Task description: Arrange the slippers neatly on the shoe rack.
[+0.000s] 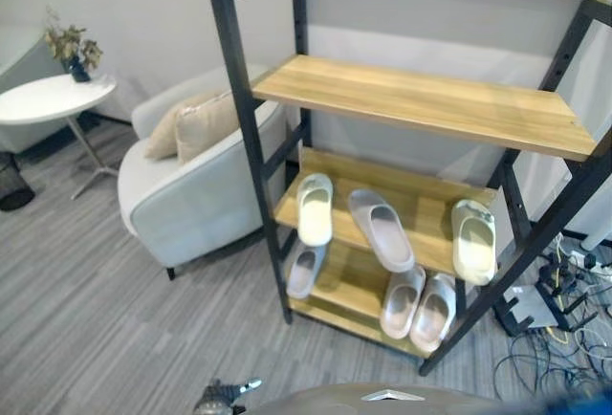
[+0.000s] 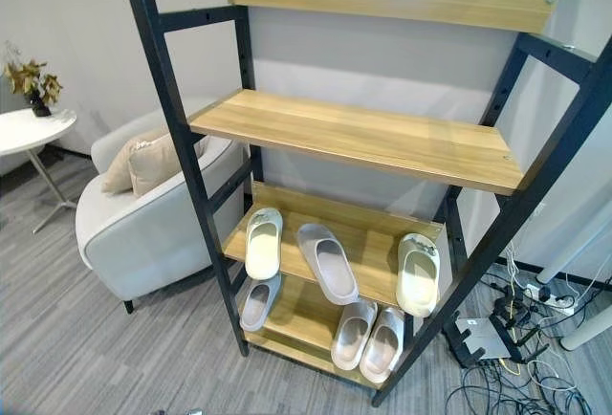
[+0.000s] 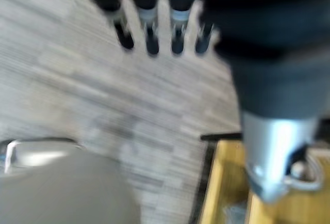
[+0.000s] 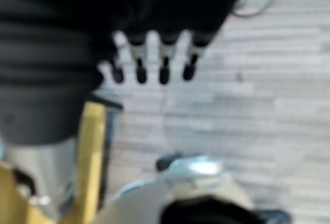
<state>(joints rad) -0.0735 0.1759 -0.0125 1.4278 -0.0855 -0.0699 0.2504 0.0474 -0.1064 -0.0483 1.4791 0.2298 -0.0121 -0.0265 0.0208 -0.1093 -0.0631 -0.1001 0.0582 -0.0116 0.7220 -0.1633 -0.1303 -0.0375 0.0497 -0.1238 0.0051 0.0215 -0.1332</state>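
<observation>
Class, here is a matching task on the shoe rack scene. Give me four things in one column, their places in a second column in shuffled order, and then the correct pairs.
Things
1. Grey slipper lying at an angle
2. Pair of grey slippers side by side
3. Beige cushions
4. Small plant

Places
A. On the white round table
B. Bottom shelf, towards the right
C. On the pale armchair
D. Middle of the shelf just above the bottom one

Pairs: 1-D, 2-B, 3-C, 4-A
</observation>
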